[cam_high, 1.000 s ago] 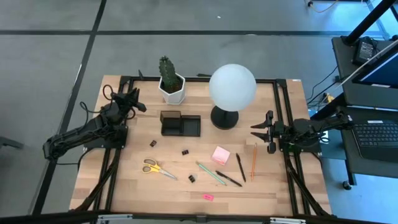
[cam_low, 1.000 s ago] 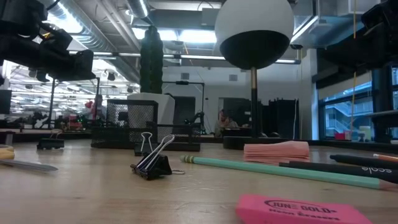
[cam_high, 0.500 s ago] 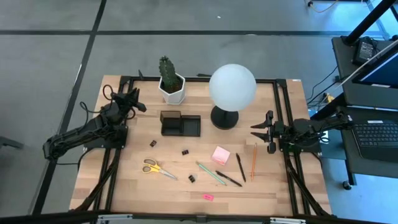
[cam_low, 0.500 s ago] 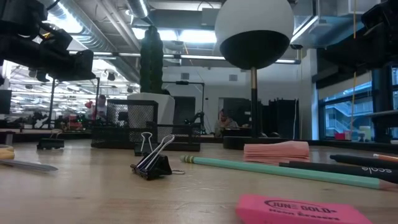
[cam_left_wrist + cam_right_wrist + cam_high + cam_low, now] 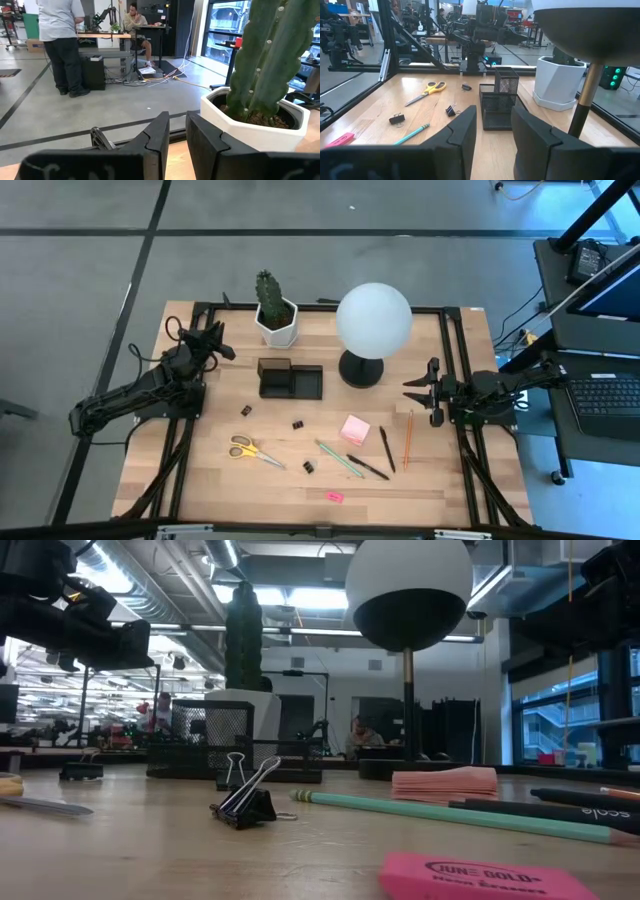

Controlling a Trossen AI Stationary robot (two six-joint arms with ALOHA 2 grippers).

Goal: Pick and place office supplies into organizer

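Nothing picked yet; both arms wait at opposite bench edges. Left gripper, fingers nearly together w/ slim gap, empty, by cactus; right gripper parted, empty, near orange pencil. Organizer sits mid-bench, rear. Best: right drops squarely over pencil. Count: 1 scissors, 3 binder clips, 1 sticky pad, 2 black pens, 1 green pencil.

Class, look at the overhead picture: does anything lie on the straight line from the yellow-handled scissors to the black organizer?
Only one small thing: a binder clip lies roughly between the scissors and the organizer. It is low, so a lifted carry would probably clear it.
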